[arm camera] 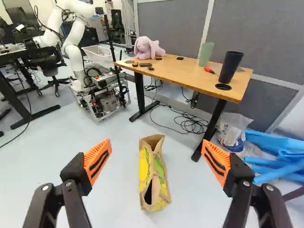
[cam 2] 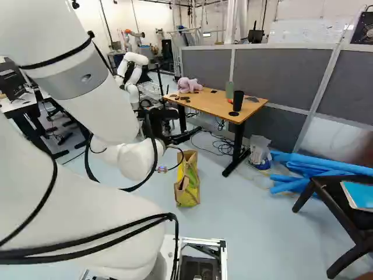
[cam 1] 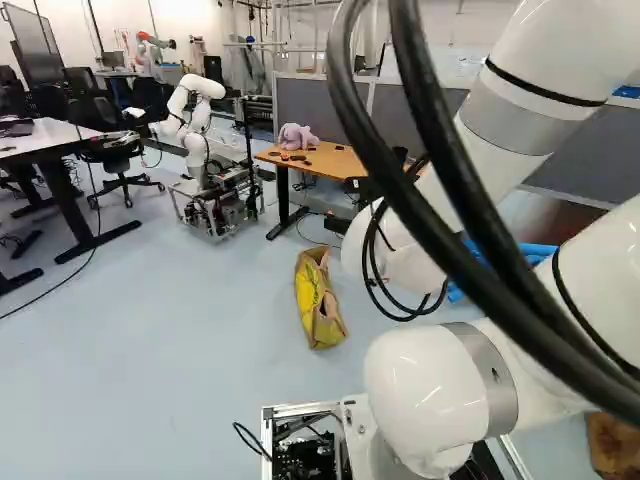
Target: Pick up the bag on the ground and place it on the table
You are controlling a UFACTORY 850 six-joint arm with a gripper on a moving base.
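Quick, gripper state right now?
Gripper: open, fingers wide apart, nothing between the pads; the bag sits on the floor beyond them, not gripped.

One bag is on the floor, and one wooden-topped table shows two legs. That tabletop holds one plush rabbit, two cups, one green and one black, and several small dark items. One clear plastic sack is near it. There are more than two blue rolls, overlapping, their exact number unclear. One dark chair bears one blue booklet. One wheeled frame carries another robot.
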